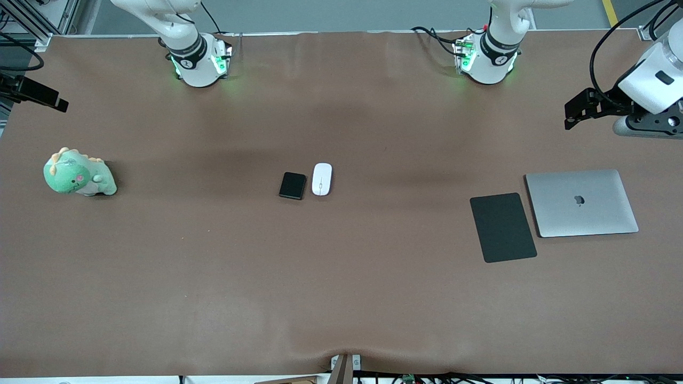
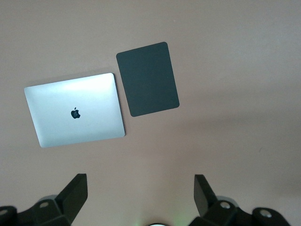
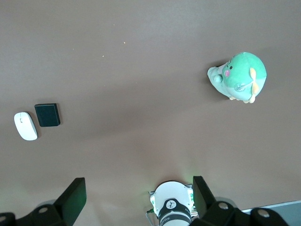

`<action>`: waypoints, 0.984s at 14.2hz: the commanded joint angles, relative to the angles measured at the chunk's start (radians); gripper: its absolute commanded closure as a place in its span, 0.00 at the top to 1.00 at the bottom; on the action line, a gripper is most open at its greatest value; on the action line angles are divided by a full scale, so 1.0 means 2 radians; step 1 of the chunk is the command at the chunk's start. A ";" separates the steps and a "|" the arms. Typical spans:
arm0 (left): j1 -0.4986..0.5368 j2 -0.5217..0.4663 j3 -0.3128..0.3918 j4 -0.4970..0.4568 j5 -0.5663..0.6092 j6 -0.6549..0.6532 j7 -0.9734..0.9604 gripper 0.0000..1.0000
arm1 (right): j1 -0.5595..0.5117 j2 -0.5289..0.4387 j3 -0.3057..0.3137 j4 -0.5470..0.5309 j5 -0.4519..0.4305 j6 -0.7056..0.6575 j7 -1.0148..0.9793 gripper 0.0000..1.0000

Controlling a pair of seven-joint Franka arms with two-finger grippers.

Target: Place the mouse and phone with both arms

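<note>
The white mouse [image 1: 322,179] lies on the brown table near its middle. The black phone [image 1: 293,185] lies right beside it, toward the right arm's end. Both also show in the right wrist view, the mouse [image 3: 25,125] and the phone [image 3: 47,115]. My left gripper [image 1: 573,114] hangs open and empty high over the left arm's end of the table, above the laptop; its own view shows the left gripper [image 2: 140,188] with jaws wide apart. My right gripper [image 1: 56,101] hangs over the right arm's end; the right gripper [image 3: 138,193] is open and empty.
A flat black mouse pad [image 1: 502,227] lies beside a closed silver laptop [image 1: 581,202] at the left arm's end. A green dinosaur plush [image 1: 79,173] sits at the right arm's end. The arm bases [image 1: 200,64] stand along the table's edge farthest from the front camera.
</note>
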 commanded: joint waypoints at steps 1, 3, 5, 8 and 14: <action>0.004 0.001 -0.002 0.005 0.003 -0.001 0.012 1.00 | -0.009 -0.007 0.008 -0.003 0.001 -0.001 -0.006 1.00; 0.003 0.008 -0.003 0.021 0.000 -0.002 0.005 1.00 | -0.007 -0.007 0.008 -0.003 0.000 0.000 -0.006 1.00; 0.001 0.025 -0.004 0.046 0.000 -0.019 0.005 1.00 | -0.006 -0.006 0.011 -0.003 0.001 0.001 -0.005 1.00; -0.007 0.040 -0.007 0.065 0.001 -0.032 0.005 1.00 | 0.001 -0.004 0.011 -0.004 0.000 -0.002 -0.004 1.00; -0.019 0.050 -0.021 0.065 -0.023 -0.031 -0.039 1.00 | -0.002 0.009 0.010 -0.004 0.001 -0.001 -0.005 1.00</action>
